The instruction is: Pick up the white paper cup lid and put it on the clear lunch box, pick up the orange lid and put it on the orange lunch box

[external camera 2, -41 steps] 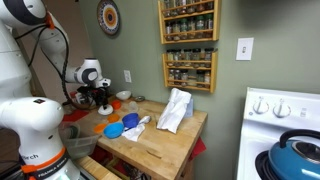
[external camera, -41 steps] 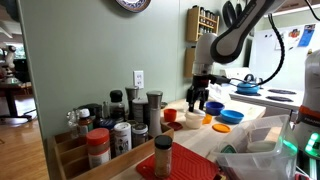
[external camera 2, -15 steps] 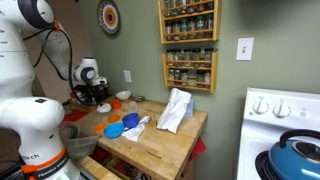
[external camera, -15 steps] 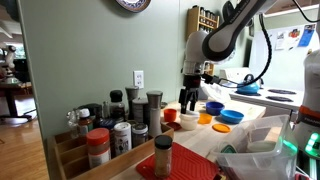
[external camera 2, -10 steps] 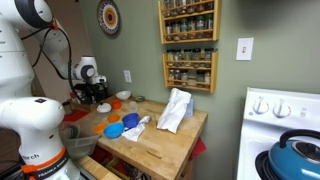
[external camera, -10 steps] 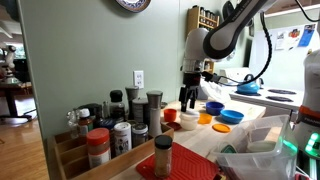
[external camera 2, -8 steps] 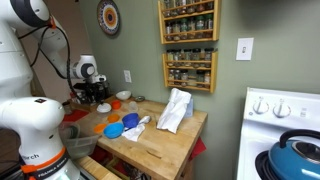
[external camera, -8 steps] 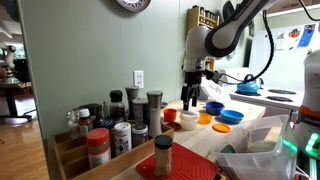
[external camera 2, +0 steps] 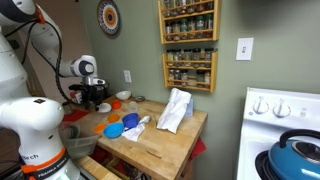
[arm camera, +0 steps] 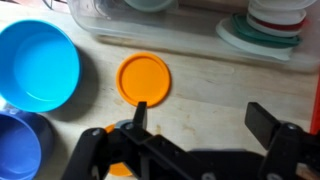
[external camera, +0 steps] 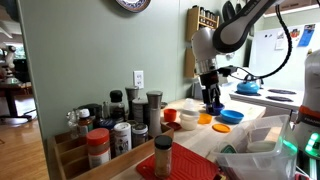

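We judge the task about half done at most. The gripper (arm camera: 200, 112) hangs over the wooden desk (arm camera: 215, 75) with its jaws spread wide and nothing between them. The flat round orange plastic lid (arm camera: 143, 77) lies bare on the wood just ahead of one fingertip, so that half has not yet been carried out.

A bright orange shape (arm camera: 117, 167) shows under the gripper's dark body. We take it for the orange lunch box, though most of it is hidden. At the top edge of the wrist view sits the clear plastic lunch box (arm camera: 105, 12), with a pale round thing on or in it. That may be the white paper cup lid, but it is cut off by the frame and we cannot tell. If it is, the first half is done.

For room, the orange lid is hemmed in on two sides. The light blue round bowl (arm camera: 38, 65) stands just beside it, and the clear lunch box is near it on the far side. A darker blue bowl (arm camera: 12, 145) sits close to the orange shape.

On the lid's other side the wood is bare as far as a stack of pale round lids (arm camera: 268, 28), so that is the free side for coming down and lifting away.

In an exterior view the gripper (external camera 2: 97, 97) works near the wall end of the desk (external camera 2: 165, 148). A crumpled white bag (external camera 2: 175, 110) stands well apart from it, and the front edge of the desk is near the lid.
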